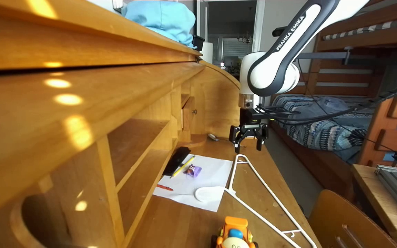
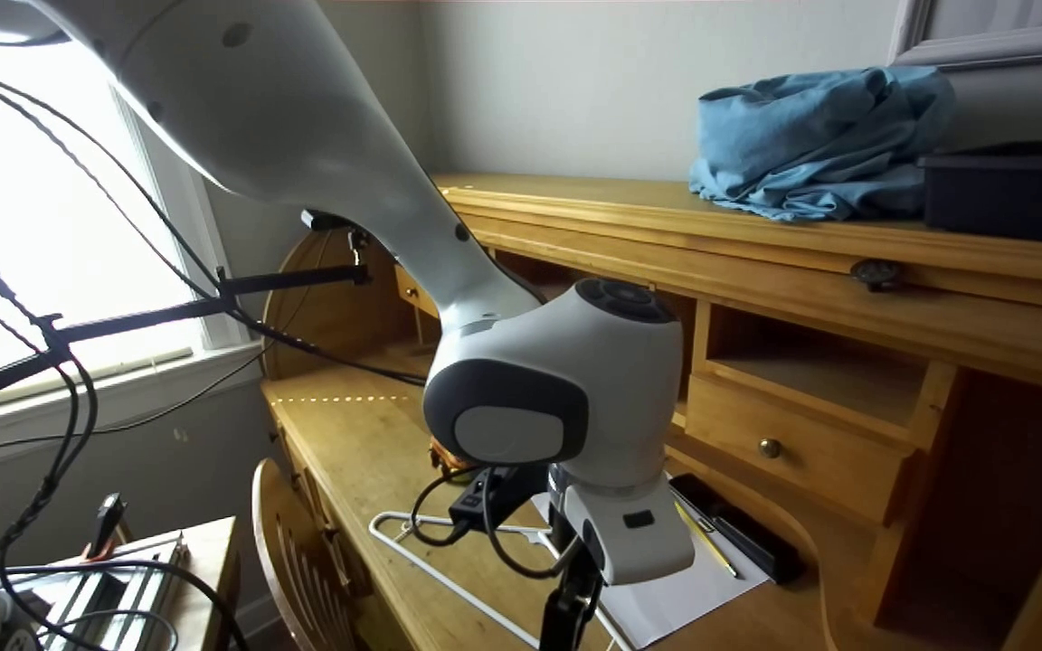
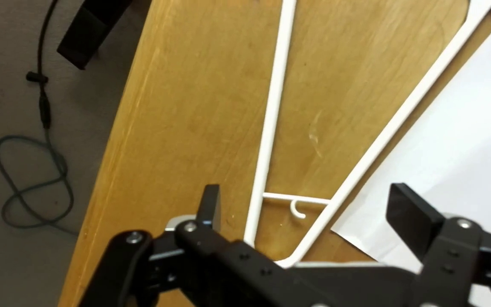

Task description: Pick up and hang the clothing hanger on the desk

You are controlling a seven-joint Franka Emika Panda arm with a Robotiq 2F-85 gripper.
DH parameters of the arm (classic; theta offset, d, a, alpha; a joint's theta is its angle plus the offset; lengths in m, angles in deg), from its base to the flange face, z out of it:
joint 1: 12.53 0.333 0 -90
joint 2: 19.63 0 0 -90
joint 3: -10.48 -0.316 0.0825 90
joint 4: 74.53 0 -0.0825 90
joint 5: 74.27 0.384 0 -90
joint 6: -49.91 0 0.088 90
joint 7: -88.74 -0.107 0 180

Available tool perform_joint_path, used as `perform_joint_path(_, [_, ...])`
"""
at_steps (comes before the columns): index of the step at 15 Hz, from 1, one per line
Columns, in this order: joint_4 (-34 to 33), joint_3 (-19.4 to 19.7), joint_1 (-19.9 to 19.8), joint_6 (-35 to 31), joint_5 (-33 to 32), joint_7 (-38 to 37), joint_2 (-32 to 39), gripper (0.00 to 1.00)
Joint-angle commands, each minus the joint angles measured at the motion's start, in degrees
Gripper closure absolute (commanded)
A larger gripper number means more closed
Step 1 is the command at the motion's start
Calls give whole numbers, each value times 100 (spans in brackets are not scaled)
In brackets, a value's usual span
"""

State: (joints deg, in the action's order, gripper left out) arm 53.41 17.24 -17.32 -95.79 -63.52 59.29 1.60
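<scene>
The white clothing hanger (image 1: 253, 211) lies flat on the wooden desk (image 1: 184, 224), its curved hook over the paper sheet. It also shows in an exterior view (image 2: 453, 585), partly hidden by the arm, and in the wrist view (image 3: 272, 106). My gripper (image 1: 248, 147) is open and empty, pointing down above the hanger's far narrow corner, apart from it. In the wrist view the narrow corner with its small crossbar lies between the open fingers (image 3: 305, 194), and its tip is partly hidden by the gripper body. The gripper (image 2: 571, 601) is cut off in an exterior view.
The white paper sheet (image 1: 215, 172) lies beside the hanger with a pencil (image 1: 182, 167), a purple wrapped item (image 1: 193, 171) and a black case (image 1: 176, 160). An orange toy car (image 1: 235, 234) stands near. Cubby shelves (image 2: 801, 434) line the desk's back. A chair (image 1: 343, 220) stands at the desk's edge.
</scene>
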Motion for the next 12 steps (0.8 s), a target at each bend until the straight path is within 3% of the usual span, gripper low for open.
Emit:
perform_joint_path(1, [-247,47,143,-20,180,-222,311,0])
perform_joint_path(12, [-733,4,304,-488,237,-309,941,0])
